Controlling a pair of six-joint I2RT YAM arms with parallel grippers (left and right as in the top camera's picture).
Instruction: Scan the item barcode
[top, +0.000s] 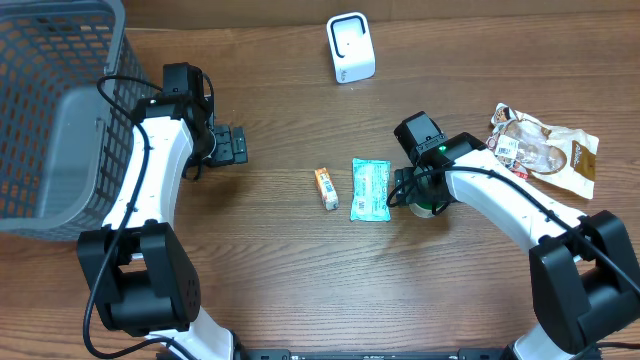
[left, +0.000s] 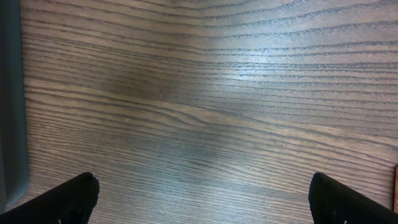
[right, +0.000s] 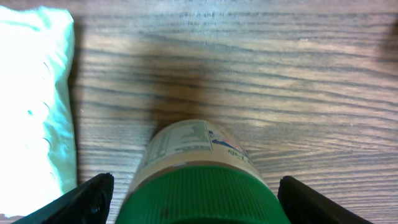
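Note:
A bottle with a green ribbed cap (right: 199, 199) and a pale printed label sits between my right gripper's (right: 196, 186) fingers. The jaws are open, with a gap showing on each side of the cap. From overhead, the bottle (top: 428, 207) is mostly hidden under the right wrist, just right of a teal packet (top: 370, 189). The white scanner (top: 350, 47) stands at the back of the table. My left gripper (left: 202, 190) is wide open above bare wood, with nothing between its fingers, and sits at the left near the basket (top: 238, 145).
A small orange box (top: 326, 187) lies left of the teal packet (right: 31, 99). A crinkled snack bag (top: 545, 147) lies at the right. A grey mesh basket (top: 50, 110) fills the left back corner, and its wall edge (left: 9, 106) shows in the left wrist view.

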